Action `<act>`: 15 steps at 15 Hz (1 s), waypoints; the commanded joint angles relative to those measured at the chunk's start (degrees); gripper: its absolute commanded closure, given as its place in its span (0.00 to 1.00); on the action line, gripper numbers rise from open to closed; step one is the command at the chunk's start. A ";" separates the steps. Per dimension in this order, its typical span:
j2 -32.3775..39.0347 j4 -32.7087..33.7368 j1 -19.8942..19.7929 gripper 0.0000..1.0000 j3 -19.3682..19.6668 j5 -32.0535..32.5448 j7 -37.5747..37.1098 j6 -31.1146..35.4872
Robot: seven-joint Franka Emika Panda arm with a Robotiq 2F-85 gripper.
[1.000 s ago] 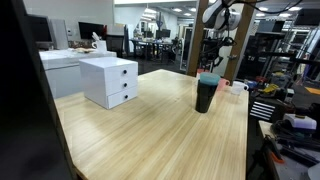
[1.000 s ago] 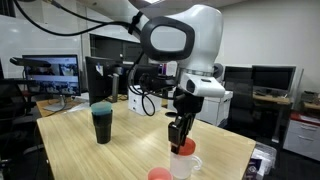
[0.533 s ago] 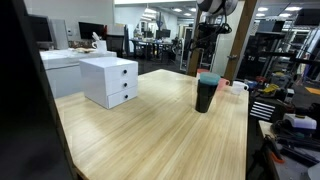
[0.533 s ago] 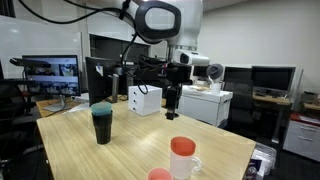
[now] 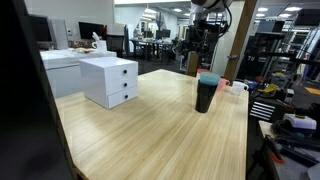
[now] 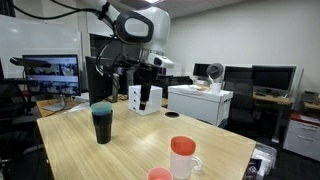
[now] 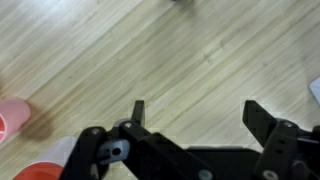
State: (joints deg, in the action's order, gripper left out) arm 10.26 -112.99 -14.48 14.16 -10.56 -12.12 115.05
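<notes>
My gripper hangs high over the middle of the wooden table, open, with nothing between its fingers. The wrist view shows the gripper with both dark fingers wide apart over bare wood. A dark cup with a teal lid stands upright to one side of it; this dark cup is also in the second exterior view. A white mug with a red top stands near the table's edge, well below and apart from the gripper. A red round thing lies beside the mug, and a red-pink shape shows at the wrist view's left edge.
A white three-drawer unit sits on the table's far side from the cup. Desks with monitors and a white cabinet stand beyond the table. A cluttered shelf lines the table's right edge.
The gripper was down at the white mug's red top with narrower jaws. It has since opened, risen and swung away across the table towards the drawer unit. The mug stays put.
</notes>
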 commanded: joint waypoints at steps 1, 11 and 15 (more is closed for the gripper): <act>-5.05 -5.65 1.26 0.00 -1.34 2.91 7.22 -2.38; -13.09 -10.92 2.43 0.00 -2.52 7.68 18.41 -9.10; -16.13 -12.98 2.76 0.00 -2.83 9.09 21.12 -10.65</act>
State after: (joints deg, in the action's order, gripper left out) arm -2.08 -122.92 -12.17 11.40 -3.33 6.47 105.53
